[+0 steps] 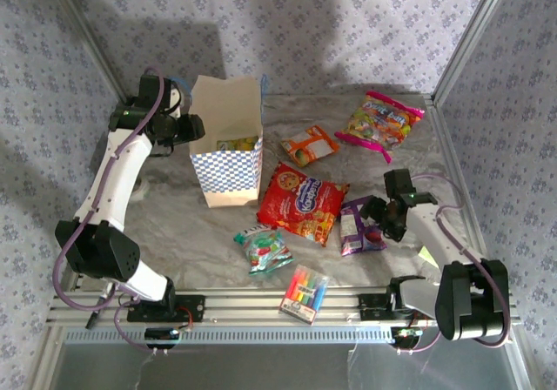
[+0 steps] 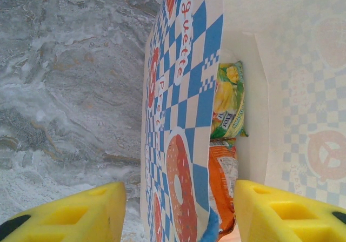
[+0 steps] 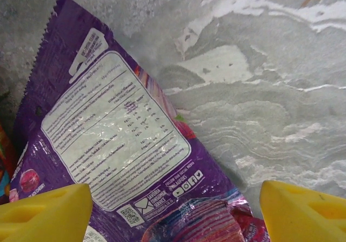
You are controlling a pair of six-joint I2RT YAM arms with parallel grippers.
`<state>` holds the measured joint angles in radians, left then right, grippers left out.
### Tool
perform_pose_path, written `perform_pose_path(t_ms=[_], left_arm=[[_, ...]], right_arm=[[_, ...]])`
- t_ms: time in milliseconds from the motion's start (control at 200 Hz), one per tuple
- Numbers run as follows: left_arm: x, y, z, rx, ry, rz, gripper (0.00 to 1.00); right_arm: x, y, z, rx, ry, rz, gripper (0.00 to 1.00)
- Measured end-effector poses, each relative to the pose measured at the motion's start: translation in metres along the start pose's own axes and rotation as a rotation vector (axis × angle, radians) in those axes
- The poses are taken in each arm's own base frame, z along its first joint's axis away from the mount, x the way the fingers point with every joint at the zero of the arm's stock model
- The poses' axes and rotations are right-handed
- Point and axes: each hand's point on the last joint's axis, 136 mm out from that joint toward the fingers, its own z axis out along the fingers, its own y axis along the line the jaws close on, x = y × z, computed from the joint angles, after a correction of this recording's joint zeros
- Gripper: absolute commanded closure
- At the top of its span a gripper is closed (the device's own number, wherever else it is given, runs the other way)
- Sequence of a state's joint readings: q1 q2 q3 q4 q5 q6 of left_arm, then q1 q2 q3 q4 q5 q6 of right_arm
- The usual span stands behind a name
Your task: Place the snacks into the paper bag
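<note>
Here, grey marbled tabletop [image 1: 196, 233], upright paper bag [image 1: 228, 159], pale floral walls [image 1: 348, 24]

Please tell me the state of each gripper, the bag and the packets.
paper bag: upright, top open.
left gripper: open, astride the bag's wall.
purple packet: lying flat, back up.
right gripper: open, above the purple packet.
red cookie bag: lying flat, outside the bag.
green-yellow packet: inside the bag.

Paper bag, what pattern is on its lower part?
The paper bag has blue-and-white checks there; top external view shows it best.
</note>
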<state>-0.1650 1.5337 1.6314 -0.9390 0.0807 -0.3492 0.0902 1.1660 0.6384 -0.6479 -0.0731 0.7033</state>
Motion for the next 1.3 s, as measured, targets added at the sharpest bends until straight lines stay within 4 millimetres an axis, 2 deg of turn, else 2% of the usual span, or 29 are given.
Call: perform_pose_path(t_ms=[235, 425, 690, 970, 1299], left_arm=[[0.0, 0.0, 0.0, 0.0, 0.0, 0.0, 0.45], [0.0, 0.0, 0.0, 0.0, 0.0, 0.0, 0.45], [0.001, 0.001, 0.001, -0.002, 0.003, -0.001, 0.45], [0.002, 0.001, 0.001, -0.002, 0.006, -0.001, 0.45], [0.002, 0.001, 0.001, -0.002, 0.006, -0.001, 0.45]], right_arm=[[0.011, 0.004, 0.016, -0.033, 0.027, -0.008, 0.2], [0.011, 0.008, 0.017, -0.039, 0.024, -0.019, 0.25], [0.011, 0.008, 0.018, -0.033, 0.022, 0.001, 0.6], [0.006, 0.005, 0.013, -0.003, 0.006, 0.003, 0.64], [0.0, 0.004, 0.004, 0.015, -0.028, 0.002, 0.81]])
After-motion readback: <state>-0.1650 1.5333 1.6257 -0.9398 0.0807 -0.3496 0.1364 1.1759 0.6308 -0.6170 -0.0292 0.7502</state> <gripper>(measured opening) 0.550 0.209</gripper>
